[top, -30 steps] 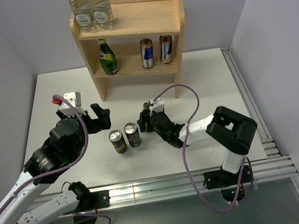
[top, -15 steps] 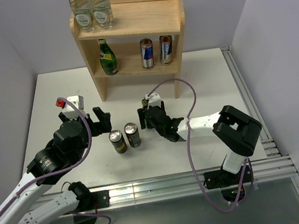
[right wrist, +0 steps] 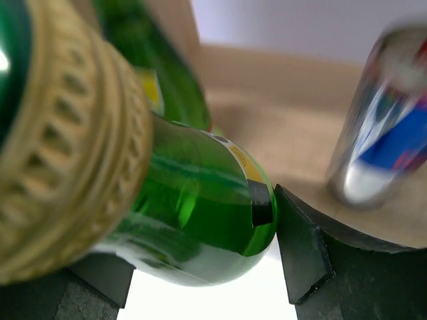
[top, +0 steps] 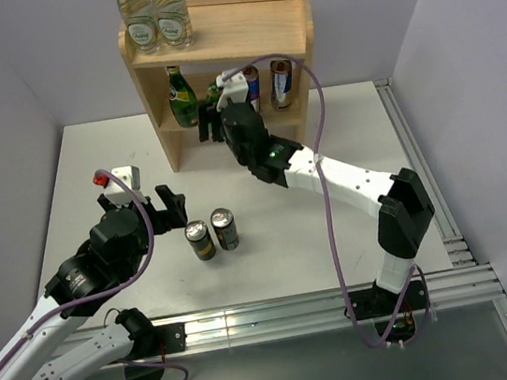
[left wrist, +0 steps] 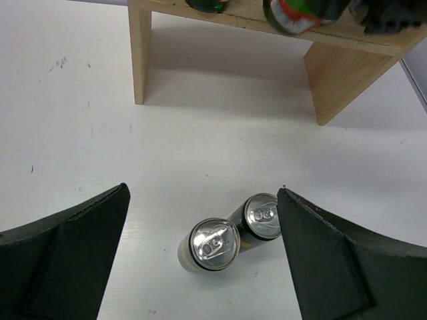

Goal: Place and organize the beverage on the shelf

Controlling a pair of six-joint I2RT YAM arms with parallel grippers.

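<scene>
The right gripper [top: 213, 120] pinches a green bottle [right wrist: 200, 220] at the lower tier of the shelf [top: 241, 36], just beside the standing bottle [top: 182, 98] and near the shelf cans [top: 282, 82]. Whether its base rests on the board is unclear. The gap is tight: a sideways drift could topple the standing bottle, and letting go while tilted could tip this one over the edge. The left gripper [top: 168, 209] hangs spread above two cans [left wrist: 213, 243] on the counter [top: 350, 138]. Half a second ago the right gripper held the bottle low over the counter beside those cans; it has since swung up to the shelf, while the left has barely shifted.
</scene>
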